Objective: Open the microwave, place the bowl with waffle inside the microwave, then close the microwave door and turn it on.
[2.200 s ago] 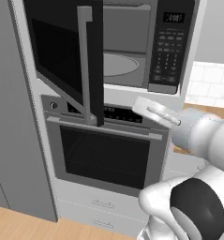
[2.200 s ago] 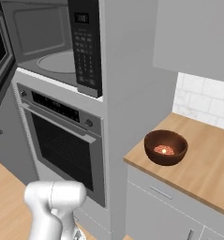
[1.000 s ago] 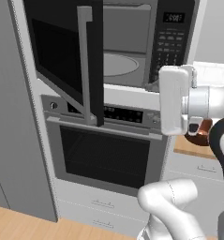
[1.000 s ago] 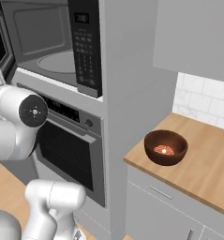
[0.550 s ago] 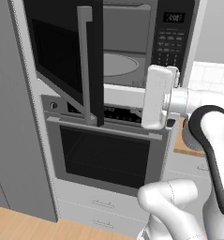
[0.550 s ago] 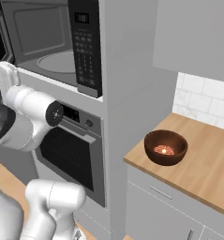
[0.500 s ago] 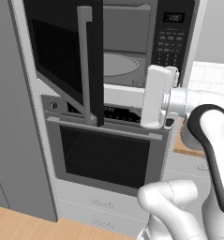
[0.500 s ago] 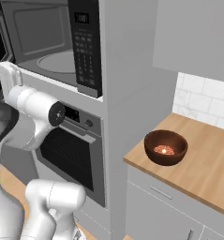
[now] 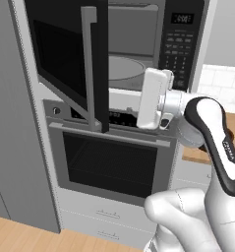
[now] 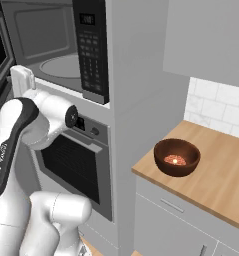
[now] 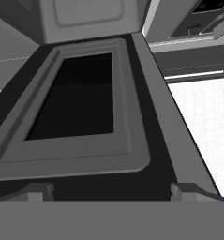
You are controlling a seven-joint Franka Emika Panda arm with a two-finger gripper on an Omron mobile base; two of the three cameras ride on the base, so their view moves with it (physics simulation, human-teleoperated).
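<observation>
The microwave [image 9: 138,54] stands open, its grey cavity and glass turntable [image 9: 121,66] bare. The microwave door [image 9: 70,59] is swung out to the left, with its grey bar handle [image 9: 89,64] facing me. My white hand [image 9: 151,98] hovers just below the cavity's front edge, right of the door. In the hand view my gripper [image 11: 111,193] is open, with nothing between its fingertips [image 11: 38,191], and it faces the door's grey inner frame [image 11: 76,154]. The brown bowl [image 10: 177,157] sits on the wooden counter, far right of the hand, and holds the orange waffle [image 10: 175,160].
A steel-trimmed oven [image 9: 111,162] with a horizontal handle sits under the microwave. The keypad panel [image 10: 93,50] is on the microwave's right side. The wooden counter [image 10: 216,180] runs right of the oven column, backed by white tiles [image 10: 216,112]. A grey cabinet wall [image 9: 11,123] stands at left.
The arm has swung the hand left, from beside the keypad to in front of the cavity's lower edge, nearer the open door. Door and bowl have not moved.
</observation>
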